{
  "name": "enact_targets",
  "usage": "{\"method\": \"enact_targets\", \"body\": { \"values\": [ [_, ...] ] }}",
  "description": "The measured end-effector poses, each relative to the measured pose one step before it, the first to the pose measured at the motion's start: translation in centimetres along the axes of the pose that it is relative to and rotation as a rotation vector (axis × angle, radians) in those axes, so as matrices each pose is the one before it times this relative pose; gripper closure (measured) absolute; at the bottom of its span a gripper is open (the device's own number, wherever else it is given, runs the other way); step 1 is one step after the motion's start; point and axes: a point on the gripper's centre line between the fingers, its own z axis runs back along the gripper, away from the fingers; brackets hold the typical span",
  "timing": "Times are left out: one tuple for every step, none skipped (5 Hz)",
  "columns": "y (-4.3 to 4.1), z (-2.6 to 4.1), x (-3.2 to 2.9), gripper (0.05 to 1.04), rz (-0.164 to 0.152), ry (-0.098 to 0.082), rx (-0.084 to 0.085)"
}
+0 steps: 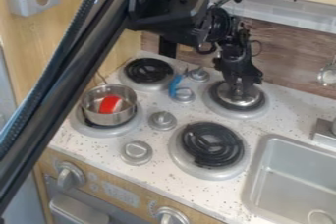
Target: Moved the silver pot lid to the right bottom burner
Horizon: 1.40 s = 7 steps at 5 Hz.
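the silver pot lid (238,101) lies on the upper right burner (253,114), just under the gripper (243,84), whose jaws, apart or clamped, cannot be told; the lower right burner (211,144) lies nearer the viewer, slightly left.

The speckled counter (279,120) is brightly and quite evenly lit across the middle of the frame. Small glints are thrown back by the pot (108,119) at centre left and the lid (240,98) at upper right. Soft shading is cast inside the sink (292,175) at lower right.
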Motion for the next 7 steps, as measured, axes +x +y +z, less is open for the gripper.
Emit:
{"method": "enact_targets", "body": {
  "values": [
    [-0.032, -0.023, -0.048, 0.84, -0.0081, 0.0011, -0.002],
    [-0.327, 0.157, -0.438, 0.854, 0.0137, -0.0129, -0.0149],
    [-0.516, 2.246, 0.447, 0.854, -0.005, -0.033, -0.0148],
    [-1.05, 3.821, -0.733, 0.854, 0.0127, -0.0325, -0.0328],
    [-0.79, 3.411, -0.959, 0.854, -0.0084, -0.0074, -0.013],
    [-0.568, 2.272, -2.444, 0.854, -0.0184, 0.0449, 0.0024],
    [0.14, 0.615, -1.896, 0.854, -0.0301, 0.052, 0.0341]
  ]
}}
